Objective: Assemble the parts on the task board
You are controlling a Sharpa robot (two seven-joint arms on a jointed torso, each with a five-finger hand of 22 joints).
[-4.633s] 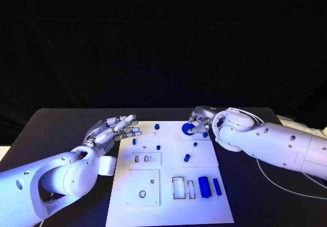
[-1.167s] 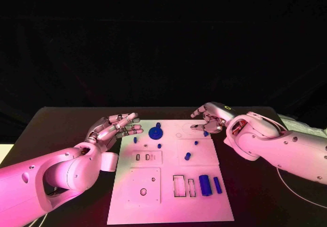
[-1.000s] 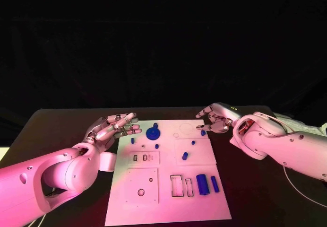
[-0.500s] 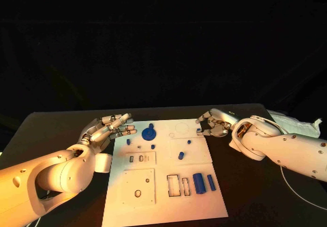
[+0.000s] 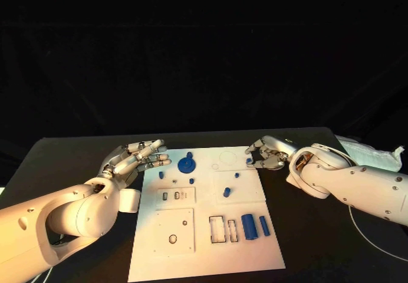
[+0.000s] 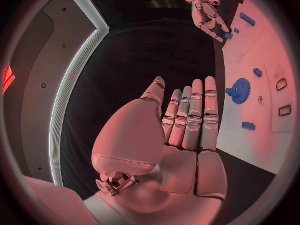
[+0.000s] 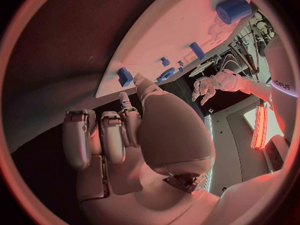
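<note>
**Task board with blue parts, two hands at its far corners**

Black table (image 5: 76,150): carrying the task board at its middle.

Task board (image 5: 204,247): white plate, lying flat between the two arms, long side running away from the robot. All places below are given from this board.

Left hand (image 5: 134,159): hovering just off the board's far left corner, fingers straight and lying side by side, holding nothing; the left wrist view shows the palm (image 6: 187,135) bare.

Right hand (image 5: 265,154): sitting at the board's far right edge, fingers curling inward over the edge. Whether they are pinching the small blue part (image 5: 249,160) there cannot be told.

Blue gear (image 5: 186,165): lying on the board's far left area, near the left hand's fingertips, not touching them.

Large blue cylinder (image 5: 249,226): lying in the board's near right area, beside two empty rectangular slots.

Slim blue bar (image 5: 265,226): lying just right of the cylinder, parallel to it.

Blue peg (image 5: 227,191): standing near the board's middle, right of centre.

Small blue peg (image 5: 161,175): sitting at the board's left edge, below the gear.
</note>
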